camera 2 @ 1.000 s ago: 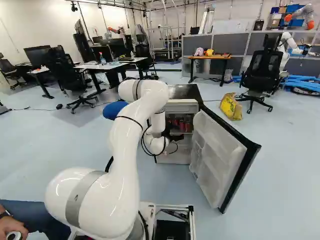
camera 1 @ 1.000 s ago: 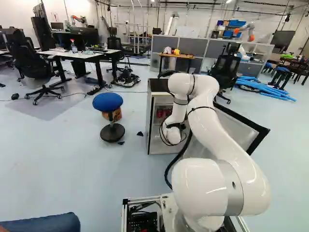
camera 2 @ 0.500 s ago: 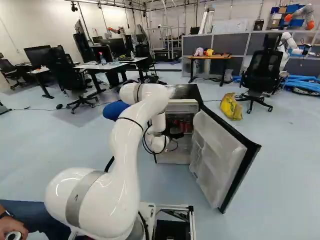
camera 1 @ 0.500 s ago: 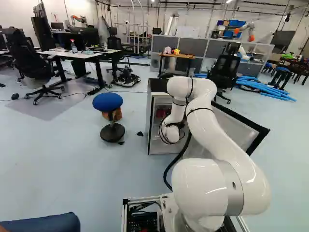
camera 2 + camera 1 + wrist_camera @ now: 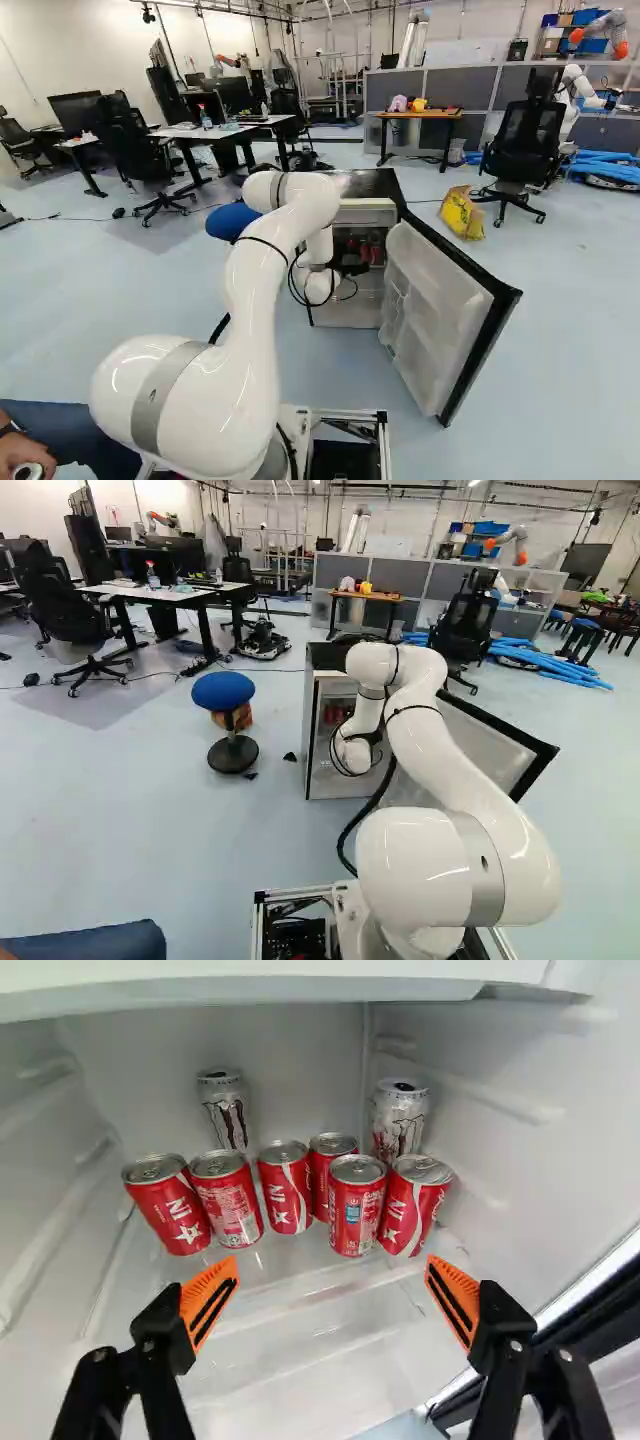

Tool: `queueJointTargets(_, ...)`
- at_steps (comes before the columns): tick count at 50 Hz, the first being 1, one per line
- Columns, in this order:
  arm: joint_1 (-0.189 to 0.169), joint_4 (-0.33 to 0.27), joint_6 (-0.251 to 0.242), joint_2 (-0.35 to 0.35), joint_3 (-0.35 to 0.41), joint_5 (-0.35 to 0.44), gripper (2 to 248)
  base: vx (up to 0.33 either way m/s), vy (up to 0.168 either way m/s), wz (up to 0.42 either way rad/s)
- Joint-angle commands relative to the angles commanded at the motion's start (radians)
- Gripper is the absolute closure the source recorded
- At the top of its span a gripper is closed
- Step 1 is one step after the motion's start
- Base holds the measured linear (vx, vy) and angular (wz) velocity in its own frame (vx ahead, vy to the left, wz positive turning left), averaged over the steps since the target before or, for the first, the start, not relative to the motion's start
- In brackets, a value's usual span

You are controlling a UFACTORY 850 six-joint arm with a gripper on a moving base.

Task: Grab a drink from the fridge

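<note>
The gripper (image 5: 352, 268) is at the fridge's front in the right base view, mostly hidden by the wrist. In the wrist view the gripper (image 5: 333, 1295) stands wide open, nothing between its orange pads. Ahead of it, on a clear shelf (image 5: 310, 1345), several red cans stand in a loose row, among them one red can (image 5: 357, 1205) and another red can (image 5: 230, 1198). Behind them are two taller white cans, one white can (image 5: 224, 1110) and a second white can (image 5: 399, 1118). The fridge (image 5: 325, 660) has its door (image 5: 440, 310) swung open.
The fridge's inner side wall (image 5: 530, 1160) rises beside the cans. A white ledge (image 5: 240, 990) spans above them. A blue stool (image 5: 232, 720) stands beside the fridge, and a yellow bag (image 5: 462, 212) lies beyond the door. Another robot (image 5: 575, 90) is at the back.
My arm's upper part and wrist have shifted slightly in the base views, the wrist a little to the right in the right one. Base, fridge and door have stayed still.
</note>
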Motion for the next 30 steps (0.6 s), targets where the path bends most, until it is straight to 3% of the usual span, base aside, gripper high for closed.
queueJointTargets(30, -0.016, -0.015, 0.000, -0.033, -0.062, 0.000, 3, 0.000, 0.000, 0.000)
